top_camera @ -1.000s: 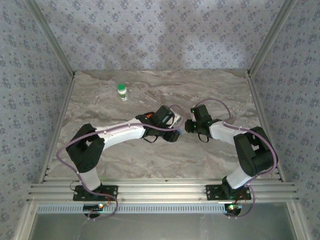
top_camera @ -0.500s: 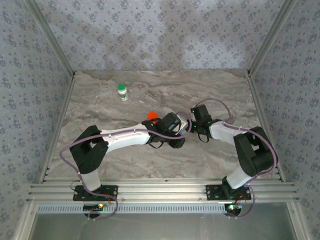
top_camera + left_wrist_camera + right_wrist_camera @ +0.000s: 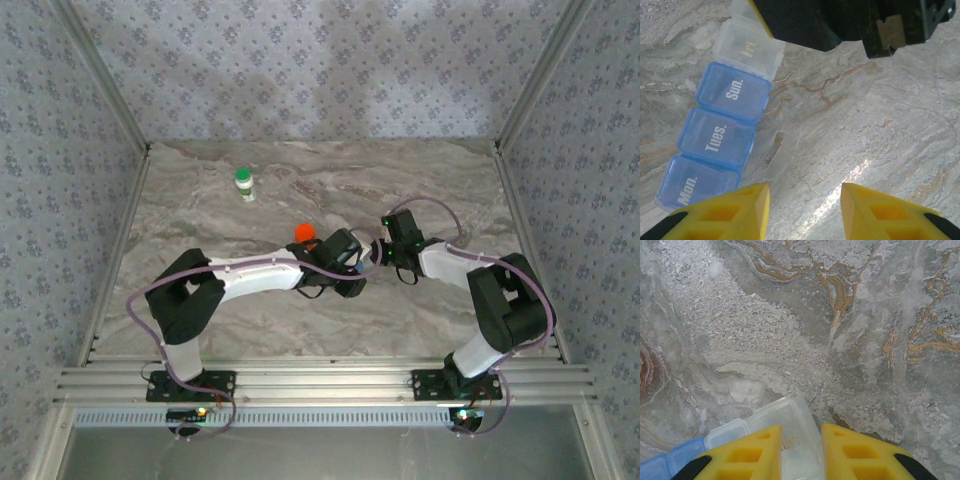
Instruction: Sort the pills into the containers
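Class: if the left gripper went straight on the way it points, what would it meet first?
The left gripper would likely meet bare table first, beside the pill box, though depth is unclear.

A green-capped white bottle and, nearer, perhaps an orange bottle stand on the marble table.

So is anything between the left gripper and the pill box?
Nothing visible. The pill box lies on bare table right beside the open left gripper; the right gripper grips its clear end.
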Robot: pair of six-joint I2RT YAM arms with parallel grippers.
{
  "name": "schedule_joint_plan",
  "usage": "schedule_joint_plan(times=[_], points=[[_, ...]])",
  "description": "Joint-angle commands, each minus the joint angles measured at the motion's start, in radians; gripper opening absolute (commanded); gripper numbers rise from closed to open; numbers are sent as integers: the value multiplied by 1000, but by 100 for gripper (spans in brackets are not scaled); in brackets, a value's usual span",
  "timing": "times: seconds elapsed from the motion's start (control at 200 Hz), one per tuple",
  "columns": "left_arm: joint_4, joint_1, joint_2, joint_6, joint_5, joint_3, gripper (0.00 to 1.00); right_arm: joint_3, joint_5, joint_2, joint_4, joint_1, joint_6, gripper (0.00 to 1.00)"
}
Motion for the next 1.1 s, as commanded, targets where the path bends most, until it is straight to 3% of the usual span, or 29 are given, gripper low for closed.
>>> schedule_joint_plan(times=[0.0,0.745,1.094], points=[[7,-1,31,14,-19,-4,42,-47,78,42,-144,-15,-11,26],[-17,2,24,80,-231,50,42,-41,75,50,-149,-14,-13,26],[-19,22,57,64,-259,82,41,-37,77,55,-152,-13,-14,26]])
